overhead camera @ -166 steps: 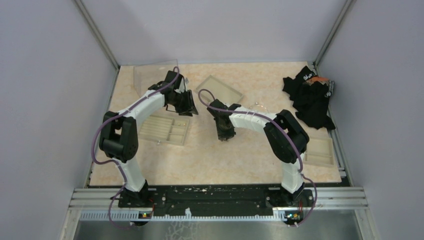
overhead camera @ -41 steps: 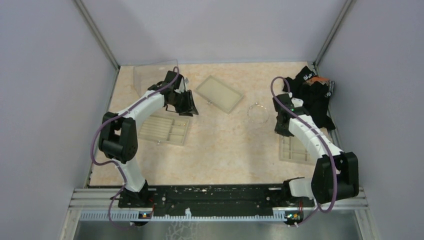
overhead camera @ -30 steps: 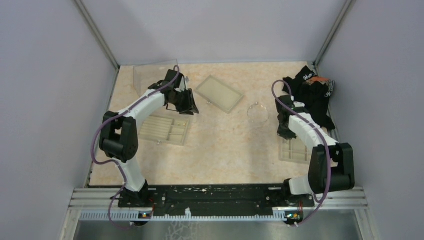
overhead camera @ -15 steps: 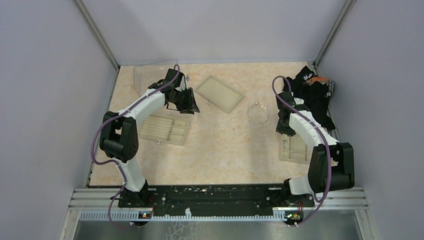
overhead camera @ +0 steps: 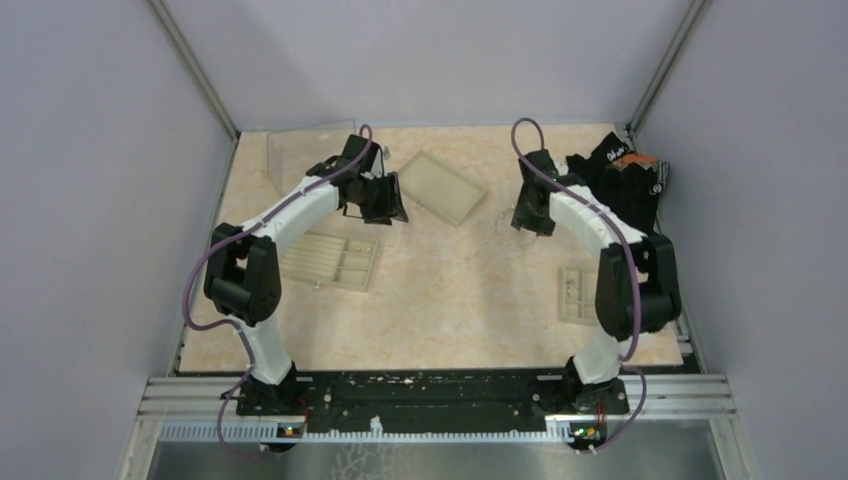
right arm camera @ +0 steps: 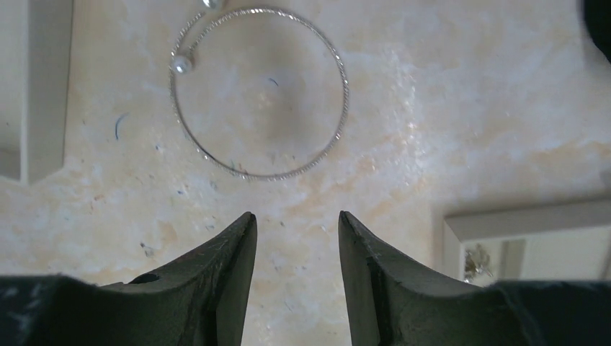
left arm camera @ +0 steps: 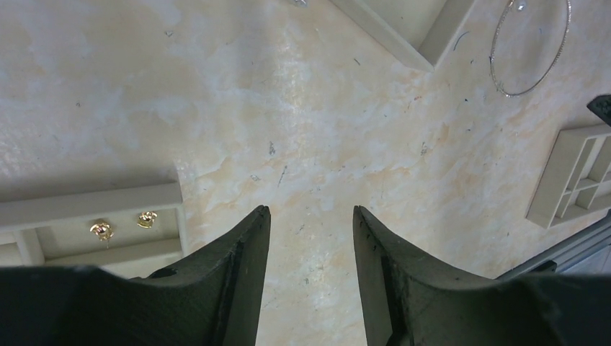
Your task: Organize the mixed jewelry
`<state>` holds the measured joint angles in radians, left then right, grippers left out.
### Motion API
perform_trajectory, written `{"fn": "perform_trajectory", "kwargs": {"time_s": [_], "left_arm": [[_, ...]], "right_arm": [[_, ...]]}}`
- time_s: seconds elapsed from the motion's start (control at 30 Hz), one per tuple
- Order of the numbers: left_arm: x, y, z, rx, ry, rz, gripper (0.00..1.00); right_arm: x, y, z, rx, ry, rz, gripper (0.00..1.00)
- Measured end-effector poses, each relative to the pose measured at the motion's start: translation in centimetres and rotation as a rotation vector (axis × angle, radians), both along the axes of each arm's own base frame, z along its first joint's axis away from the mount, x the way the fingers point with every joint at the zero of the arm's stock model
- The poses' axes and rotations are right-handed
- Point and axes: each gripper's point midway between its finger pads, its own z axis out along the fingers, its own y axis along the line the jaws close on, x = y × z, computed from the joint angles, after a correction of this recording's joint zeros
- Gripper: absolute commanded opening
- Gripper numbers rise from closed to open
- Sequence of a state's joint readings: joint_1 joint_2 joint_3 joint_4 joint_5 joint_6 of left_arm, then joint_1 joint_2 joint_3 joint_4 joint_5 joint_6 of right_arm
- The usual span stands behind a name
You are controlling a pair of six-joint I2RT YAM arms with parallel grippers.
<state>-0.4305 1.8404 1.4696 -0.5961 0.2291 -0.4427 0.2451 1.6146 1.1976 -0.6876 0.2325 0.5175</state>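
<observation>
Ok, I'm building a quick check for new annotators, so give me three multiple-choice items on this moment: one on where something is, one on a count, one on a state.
1. Where does the silver bangle lie?
A) inside a tray
B) on the bare tabletop
C) clamped between fingers

2. How many gold studs sit in the tray compartment seen from the left wrist?
A) two
B) four
C) none

3. The right end effector is:
A) shut on the bangle
B) open and empty
C) shut on a tray wall

Answers:
1 B, the loop rests flat on the marbled surface just ahead of the fingers.
2 A, two studs lie side by side in one compartment.
3 B, its fingers stand apart with only table between them.
</observation>
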Motion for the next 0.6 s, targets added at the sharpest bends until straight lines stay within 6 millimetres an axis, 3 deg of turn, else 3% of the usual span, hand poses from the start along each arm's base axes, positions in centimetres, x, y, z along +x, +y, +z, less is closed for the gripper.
{"fn": "perform_trajectory", "kwargs": {"time_s": [0.33, 0.6], "left_arm": [[-0.5, 1.0, -1.3, 0.05, 0.019, 0.02, 0.53], [-0.9, 1.5, -1.8, 0.073, 0.029, 0.031, 0.53]], "right_arm": [[7.1, 2.4, -3.3, 0.034, 0.047, -0.054, 0.39], [10.2, 2.8, -3.9, 0.043, 0.042, -0.177, 0.35]]}}
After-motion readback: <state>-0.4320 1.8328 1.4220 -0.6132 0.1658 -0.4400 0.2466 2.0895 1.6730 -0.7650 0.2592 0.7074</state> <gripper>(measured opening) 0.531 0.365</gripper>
